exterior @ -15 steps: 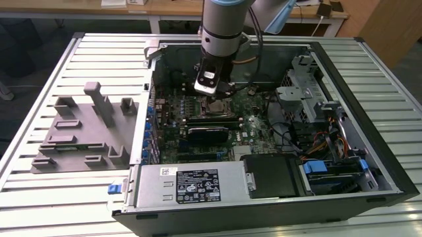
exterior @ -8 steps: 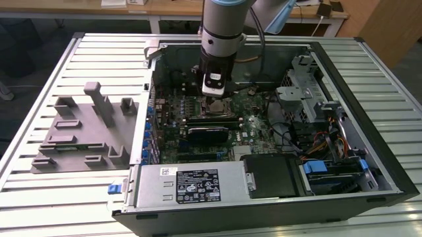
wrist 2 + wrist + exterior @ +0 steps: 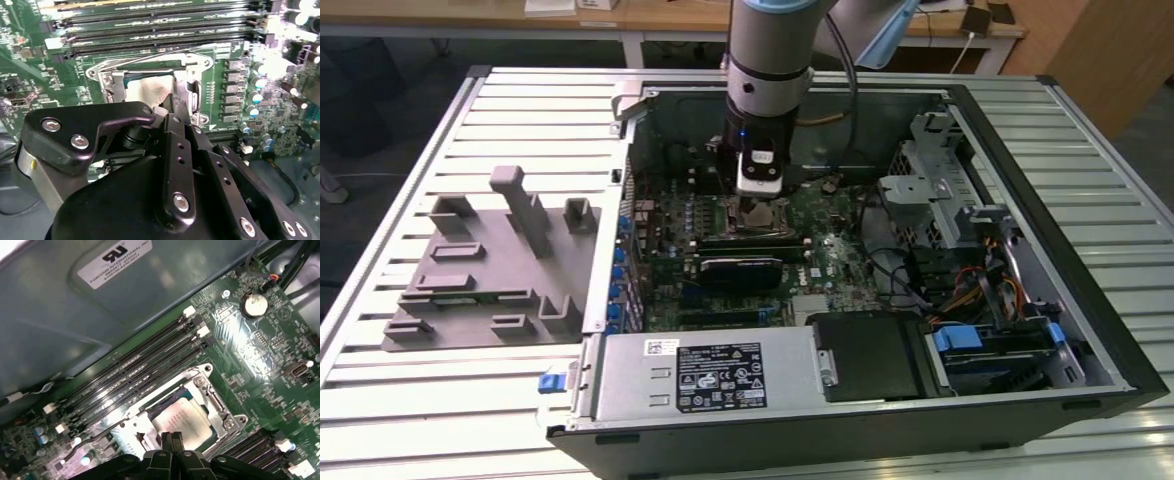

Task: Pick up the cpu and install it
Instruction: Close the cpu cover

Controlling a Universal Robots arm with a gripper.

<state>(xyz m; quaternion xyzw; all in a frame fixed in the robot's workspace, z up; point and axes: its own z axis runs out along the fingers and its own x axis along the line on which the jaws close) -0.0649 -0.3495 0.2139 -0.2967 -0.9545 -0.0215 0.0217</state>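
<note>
The arm [image 3: 771, 70] stands vertical, wrist lowest, its hand [image 3: 172, 436] closed without a gap.

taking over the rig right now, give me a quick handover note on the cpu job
gripper: fingers shut together, holding nothing, poised at the socket over the cpu's near edge. Contact unclear.
cpu: lying flat inside the socket frame on the motherboard, seen in both wrist views.
Done: the cpu is picked up and set in the socket.
Left: full seating can't be confirmed from these views.
</note>
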